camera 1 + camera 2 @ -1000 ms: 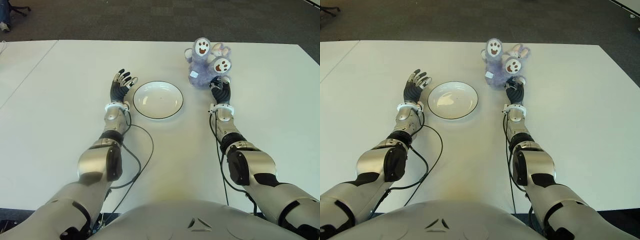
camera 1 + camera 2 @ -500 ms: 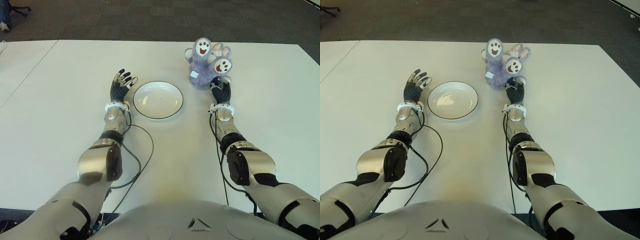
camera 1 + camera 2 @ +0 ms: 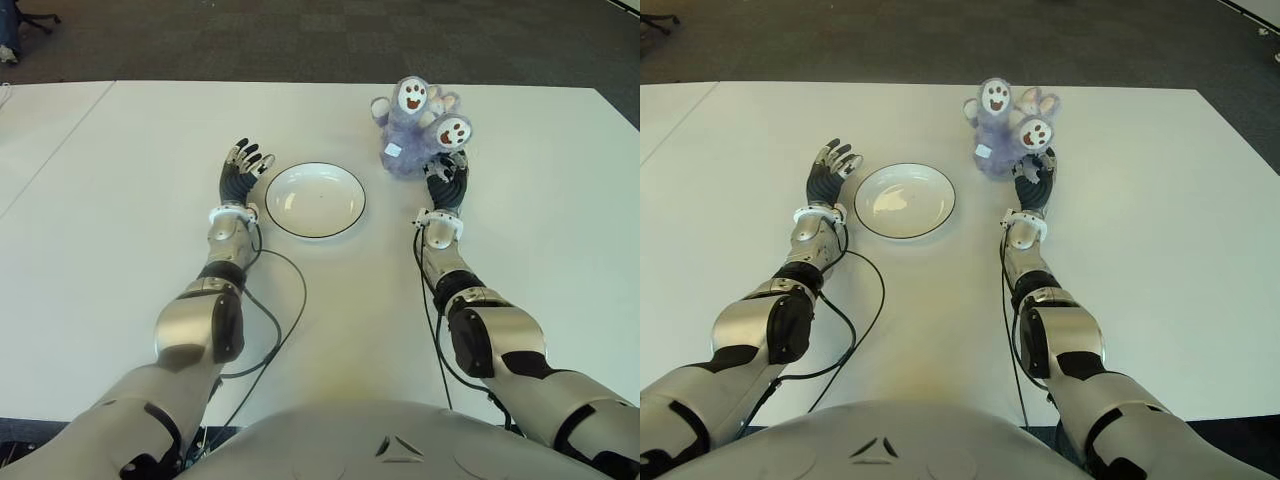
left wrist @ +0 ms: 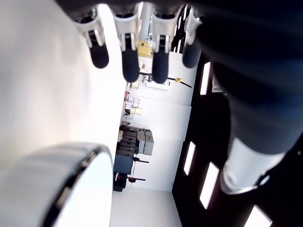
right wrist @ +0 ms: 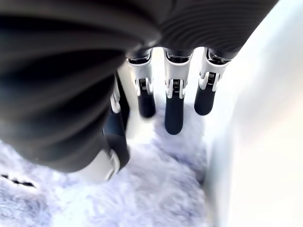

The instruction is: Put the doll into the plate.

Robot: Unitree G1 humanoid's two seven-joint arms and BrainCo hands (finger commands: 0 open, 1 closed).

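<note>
1. The purple plush doll (image 3: 412,135) sits on the white table (image 3: 120,200), to the right of the plate and apart from it.
2. The right hand (image 3: 446,184) is at the doll's near side. In its wrist view the fingers (image 5: 174,105) are extended over the fur and not closed around it; the hand holds nothing.
3. The white plate (image 3: 315,200), with a dark rim, lies between the two hands.
4. The left hand (image 3: 240,170) shows just left of the plate, fingers spread and released.
</note>
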